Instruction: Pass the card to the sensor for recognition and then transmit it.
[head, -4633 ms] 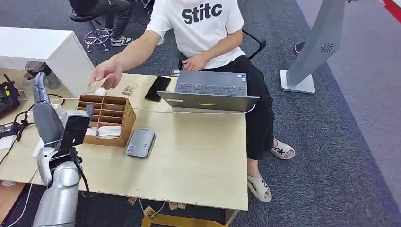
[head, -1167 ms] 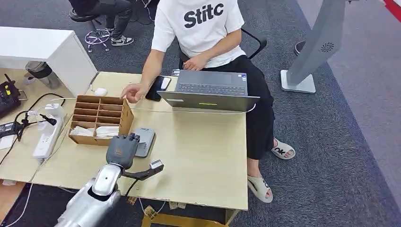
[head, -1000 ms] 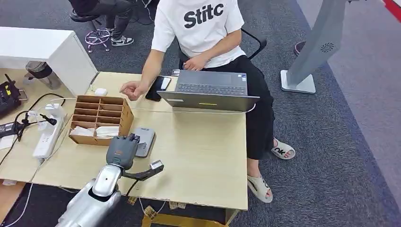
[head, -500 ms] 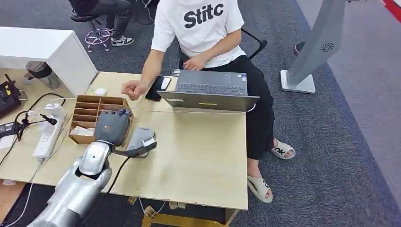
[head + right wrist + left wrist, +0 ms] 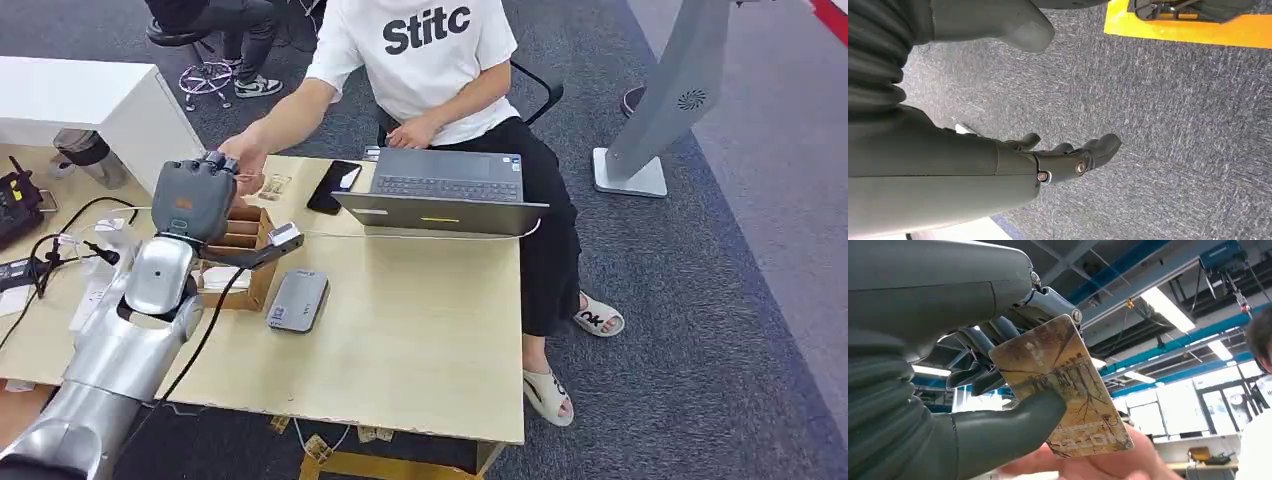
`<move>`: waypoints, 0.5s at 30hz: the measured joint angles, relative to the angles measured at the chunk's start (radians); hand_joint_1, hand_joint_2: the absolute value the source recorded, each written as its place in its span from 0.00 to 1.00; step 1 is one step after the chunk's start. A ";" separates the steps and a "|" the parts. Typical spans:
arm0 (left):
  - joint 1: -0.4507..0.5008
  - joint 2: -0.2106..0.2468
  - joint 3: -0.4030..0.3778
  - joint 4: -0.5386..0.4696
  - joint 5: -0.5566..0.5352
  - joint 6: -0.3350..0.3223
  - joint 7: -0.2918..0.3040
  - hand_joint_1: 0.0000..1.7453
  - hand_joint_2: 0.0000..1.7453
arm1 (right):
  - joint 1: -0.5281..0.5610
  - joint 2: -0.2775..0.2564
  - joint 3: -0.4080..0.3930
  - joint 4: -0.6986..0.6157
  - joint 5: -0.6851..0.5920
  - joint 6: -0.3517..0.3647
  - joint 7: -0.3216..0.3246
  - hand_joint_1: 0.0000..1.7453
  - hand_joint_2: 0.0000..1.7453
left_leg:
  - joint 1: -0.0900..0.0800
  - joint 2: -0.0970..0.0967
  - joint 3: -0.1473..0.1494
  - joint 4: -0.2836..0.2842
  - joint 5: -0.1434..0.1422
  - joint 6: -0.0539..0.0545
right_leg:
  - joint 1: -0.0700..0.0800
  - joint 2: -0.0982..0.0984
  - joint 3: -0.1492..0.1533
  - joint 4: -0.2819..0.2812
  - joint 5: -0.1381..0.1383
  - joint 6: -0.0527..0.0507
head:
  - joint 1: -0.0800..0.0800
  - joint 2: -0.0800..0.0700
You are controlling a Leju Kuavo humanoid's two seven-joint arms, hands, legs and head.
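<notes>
While the left hand (image 5: 973, 370) pinches the card (image 5: 1063, 390) between its thick thumb and darker fingers, a person's hand (image 5: 1108, 465) reaches in beneath the card's free end, and the handover looks open to several failures. Should the person let go before the hand has a firm hold, the card could drop toward the cardboard organizer (image 5: 245, 262) or the table (image 5: 420, 330) below; should the person keep holding while the hand pulls, the thin card could bend or twist. From the head view the left hand (image 5: 195, 198) is raised over the organizer's far edge, meeting the person's hand (image 5: 243, 158) near a phone (image 5: 333, 186) and laptop (image 5: 440, 195), with the grey card reader (image 5: 297, 300) lying on the table beside the organizer. Whether the person's fingers actually touch the card cannot be told. Printed in mottled gold and brown with branching dark lines and faint lettering at one end, the card is flat, glossy and rectangular with rounded corners. Hanging over grey carpet, the right hand (image 5: 1048, 160) holds nothing, its fingers loosely apart.
</notes>
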 joint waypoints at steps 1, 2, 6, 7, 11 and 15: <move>-0.003 0.000 0.000 -0.003 -0.001 0.000 0.000 1.00 1.00 | 0.000 0.000 0.000 0.000 0.000 0.000 0.000 0.00 1.00 | 0.000 0.000 0.000 0.000 0.000 0.000 | 0.000 0.000 0.000 0.000 0.000 0.000 | 0.000 0.000; -0.005 -0.001 0.000 -0.007 -0.002 0.002 0.000 1.00 1.00 | 0.000 0.000 0.000 0.000 0.001 0.000 0.001 0.00 1.00 | 0.000 0.000 0.000 0.000 0.000 0.000 | 0.000 0.000 0.000 0.000 0.000 0.000 | 0.000 0.000; -0.006 -0.005 0.000 -0.012 -0.007 0.011 0.000 0.05 1.00 | -0.001 0.000 0.000 0.000 0.001 0.000 0.002 0.00 1.00 | 0.000 0.000 0.000 0.000 0.000 0.000 | 0.000 0.000 0.000 0.000 0.000 0.000 | 0.000 0.000; -0.006 -0.006 0.000 -0.012 -0.009 0.015 0.000 0.00 1.00 | -0.002 0.000 0.000 0.000 0.001 0.000 0.002 0.00 1.00 | 0.000 0.000 0.000 0.000 0.000 0.000 | 0.000 0.000 0.000 0.000 0.000 0.000 | 0.000 0.000; -0.002 -0.016 -0.001 -0.019 -0.019 0.054 0.010 0.00 1.00 | -0.002 0.000 0.000 0.000 -0.001 0.000 0.002 0.00 1.00 | 0.000 0.000 0.000 0.000 0.000 0.000 | 0.000 0.000 0.000 0.000 0.000 0.000 | 0.000 0.000; 0.003 -0.026 -0.001 -0.028 -0.024 0.069 0.011 0.00 1.00 | -0.003 0.000 0.000 0.000 -0.003 0.000 0.002 0.00 1.00 | 0.000 0.000 0.000 0.000 0.000 0.000 | 0.000 0.000 0.000 0.000 0.000 0.000 | 0.000 0.000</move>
